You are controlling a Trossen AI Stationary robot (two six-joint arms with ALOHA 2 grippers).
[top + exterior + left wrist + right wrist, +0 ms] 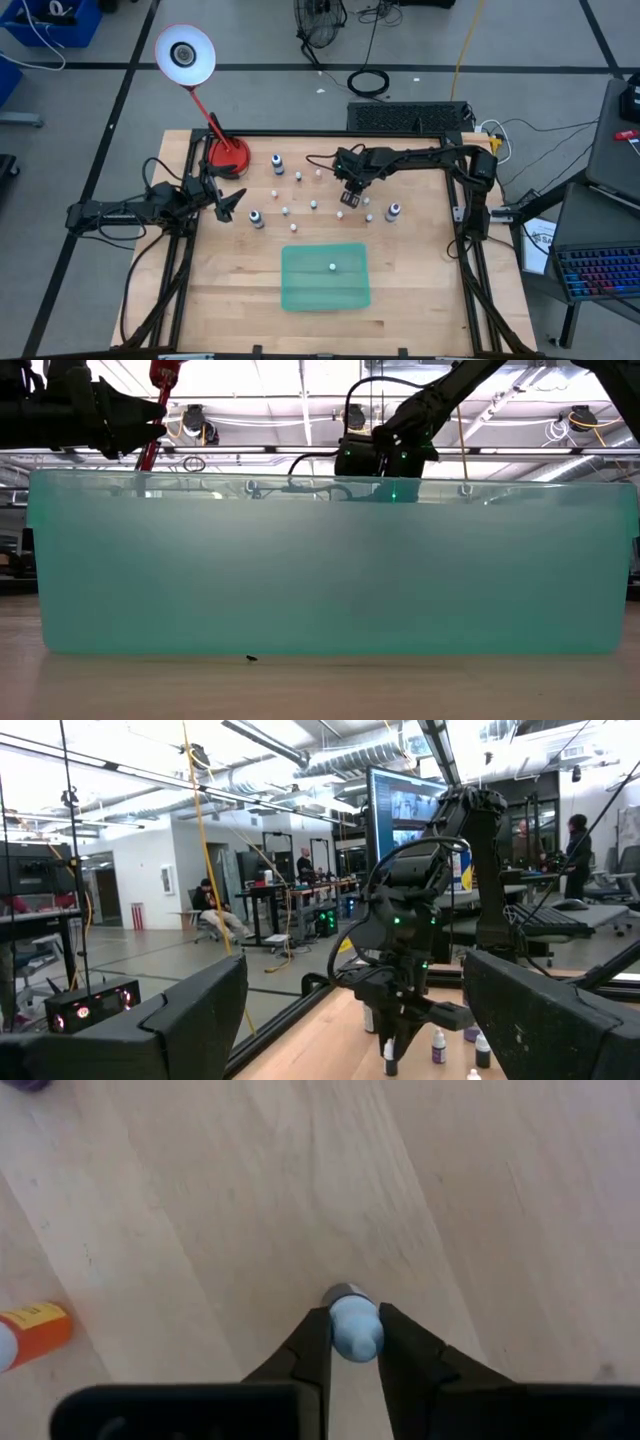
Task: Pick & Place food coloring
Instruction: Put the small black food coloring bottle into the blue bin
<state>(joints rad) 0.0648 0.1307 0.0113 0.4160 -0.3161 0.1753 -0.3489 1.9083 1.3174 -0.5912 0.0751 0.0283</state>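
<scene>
Pinching a small light-blue-capped food coloring bottle (352, 1328) between its two dark fingers (305, 1348), the right tool (348, 197) hangs over the middle of the wooden worktop (420, 280), its jaws closed narrowly on the cap. More bottles (277, 162) stand scattered nearby, behind a green bin (325, 277). The left tool (232, 203) waits near the worktop's left edge, fingers spread wide apart, holding nothing.

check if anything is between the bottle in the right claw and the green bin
Yes, small bottles are. The right claw is shut on a light-blue-capped bottle above the bare wood. In the high view, the table between it and the green bin holds only small bottles. The left claw waits far left.
</scene>
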